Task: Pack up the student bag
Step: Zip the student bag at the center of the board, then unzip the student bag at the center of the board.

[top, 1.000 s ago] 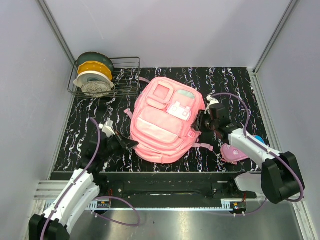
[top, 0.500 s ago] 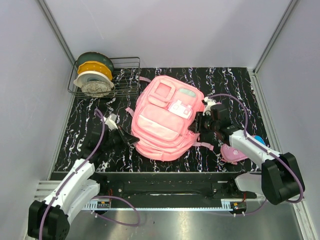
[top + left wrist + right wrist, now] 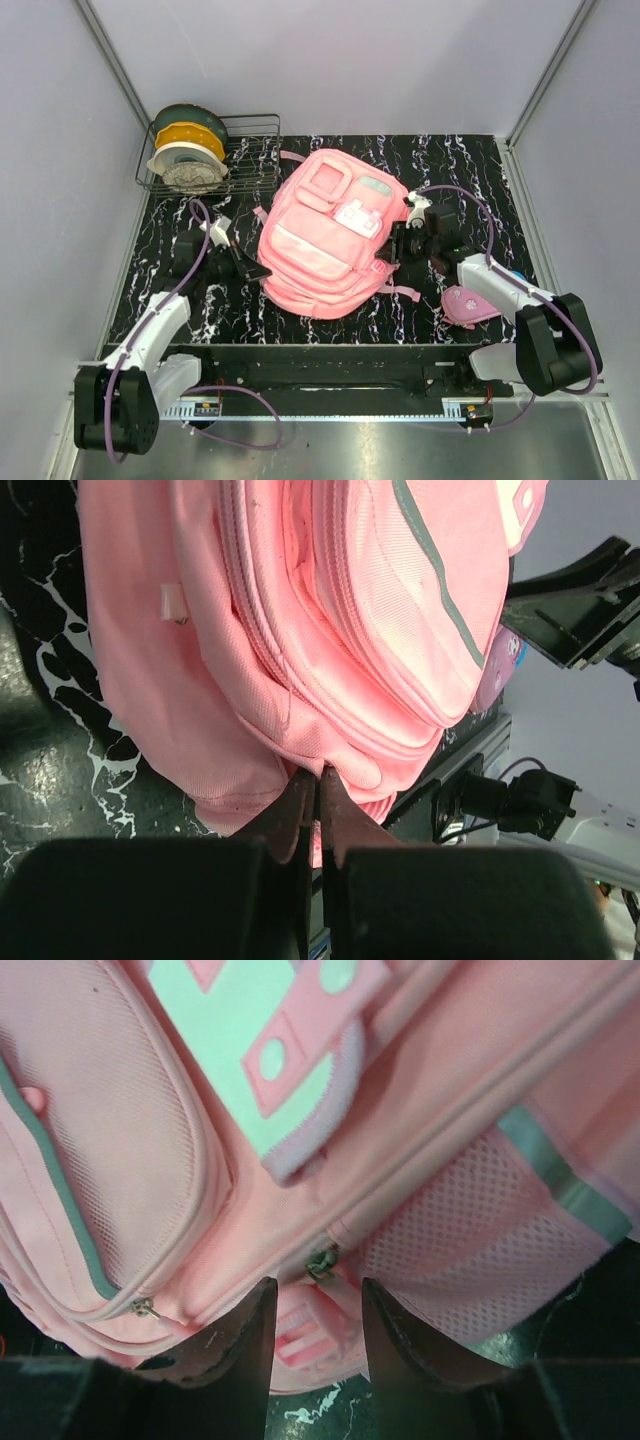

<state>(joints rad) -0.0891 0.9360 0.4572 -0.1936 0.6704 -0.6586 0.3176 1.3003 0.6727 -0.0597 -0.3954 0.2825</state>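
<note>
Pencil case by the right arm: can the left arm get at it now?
Probably not. The pencil case lies on the far side of the bag, and the left end effector is shut on the bag's edge.

The black marbled table (image 3: 470, 170) carries the pink bag (image 3: 325, 235), a wire rack (image 3: 250, 150) at its far-left corner, and a pencil case (image 3: 470, 305).

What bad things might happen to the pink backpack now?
1. The left gripper is shut on only a thin fold of the student bag, so the cloth might slip out if it pulls.
2. The right gripper is open around a zipper pull and strap; closing might catch the strap instead.
3. Pulling from both sides might slide the bag toward the pencil case.
</note>
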